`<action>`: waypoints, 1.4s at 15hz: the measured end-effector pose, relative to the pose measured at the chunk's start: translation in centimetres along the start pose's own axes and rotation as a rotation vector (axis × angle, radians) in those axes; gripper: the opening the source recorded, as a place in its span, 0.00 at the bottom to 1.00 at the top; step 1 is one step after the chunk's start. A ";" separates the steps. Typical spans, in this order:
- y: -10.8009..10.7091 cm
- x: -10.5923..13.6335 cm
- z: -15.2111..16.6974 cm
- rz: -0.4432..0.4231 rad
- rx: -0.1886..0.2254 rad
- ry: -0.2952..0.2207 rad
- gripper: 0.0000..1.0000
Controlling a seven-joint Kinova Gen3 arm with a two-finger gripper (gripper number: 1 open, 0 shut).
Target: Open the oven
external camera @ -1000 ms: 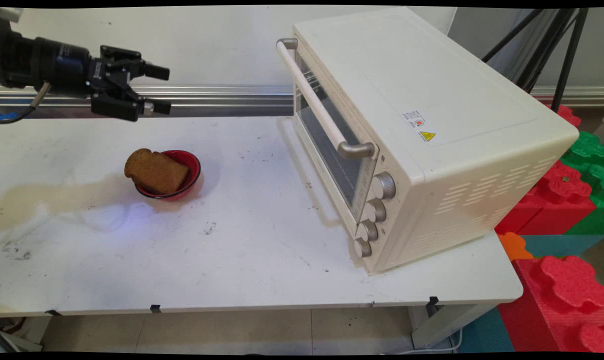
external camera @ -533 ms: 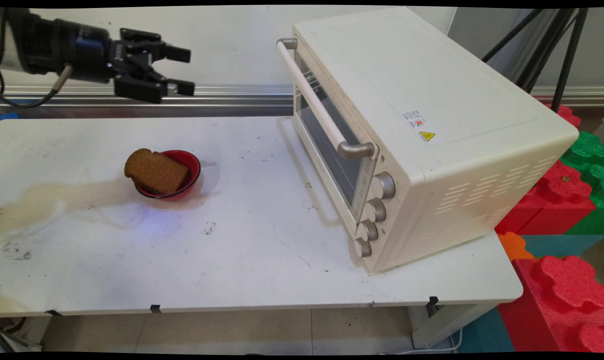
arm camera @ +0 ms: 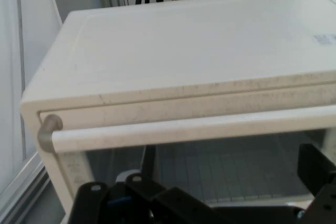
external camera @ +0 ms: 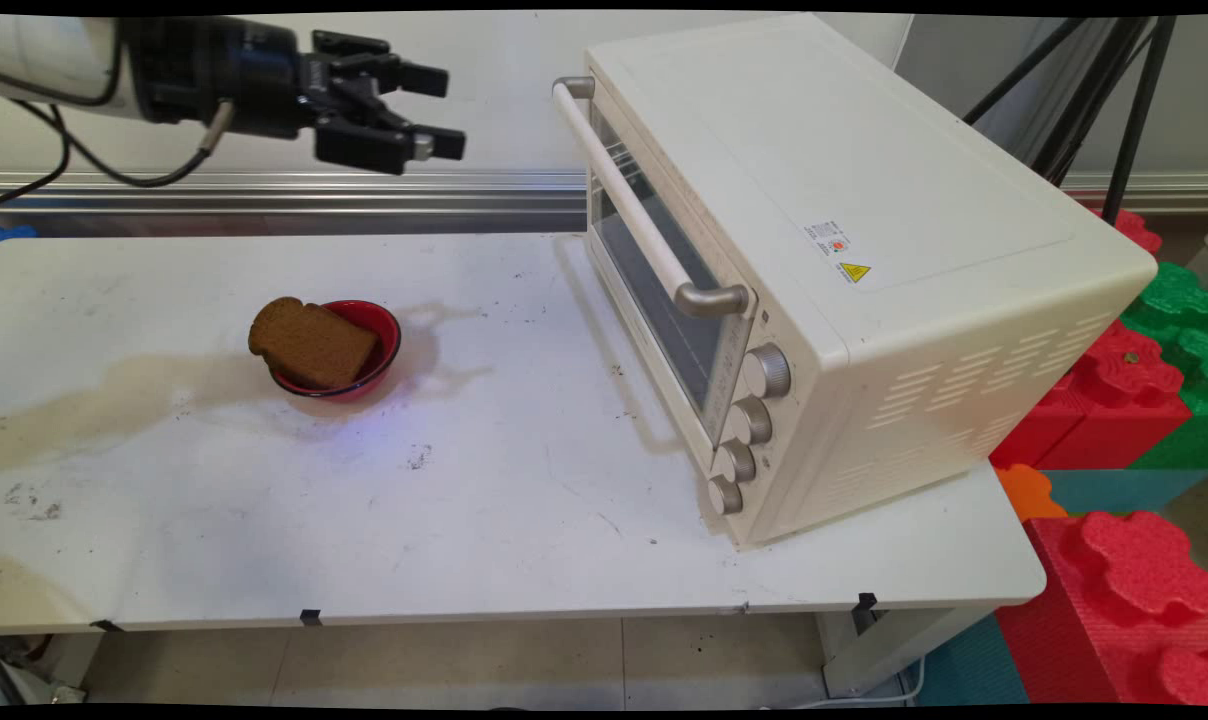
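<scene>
My black gripper [external camera: 448,111] hangs high over the table's far side, pointing right at the cream toaster oven [external camera: 844,250], its fingers open with nothing between them. It is a short way left of the oven's door handle [external camera: 624,190], level with the handle's far end. In the hand view the oven's top [arm camera: 199,40] and its closed glass door fill the picture, with the handle [arm camera: 184,128] running across just above my fingers [arm camera: 315,169]. A slice of brown bread [external camera: 311,343] leans in a small red bowl [external camera: 382,345] on the table, below and left of the gripper.
The oven takes up the table's right half, its knobs [external camera: 749,425] facing the near side. Red and green foam blocks [external camera: 1134,400] are stacked past the table's right edge. A metal rail [external camera: 264,185] runs along the wall. My arm's brownish shadow [external camera: 114,395] lies left of the bowl.
The gripper has moved right and slightly up, from above the table's far left toward the oven's handle. Its fingers have stayed open. Bread and bowl have not moved.
</scene>
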State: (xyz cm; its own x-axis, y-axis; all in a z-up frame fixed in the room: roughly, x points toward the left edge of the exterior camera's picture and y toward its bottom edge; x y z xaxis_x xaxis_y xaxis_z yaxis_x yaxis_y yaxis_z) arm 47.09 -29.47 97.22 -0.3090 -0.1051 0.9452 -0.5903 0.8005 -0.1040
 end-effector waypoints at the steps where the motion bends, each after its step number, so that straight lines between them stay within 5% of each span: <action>1: -0.1 0.2 0.7 -0.002 0.001 0.003 1.00; 14: 0.0 0.6 10.2 -0.024 -0.006 -0.005 1.00; 21: 0.3 0.3 12.8 -0.049 -0.010 -0.011 1.00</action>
State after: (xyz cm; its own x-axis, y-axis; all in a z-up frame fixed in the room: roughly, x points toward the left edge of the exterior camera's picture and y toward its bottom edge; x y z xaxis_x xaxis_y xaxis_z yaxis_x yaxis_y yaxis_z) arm 37.31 -36.84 93.47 -0.2885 -0.1506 0.9456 -0.5976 0.7999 -0.0549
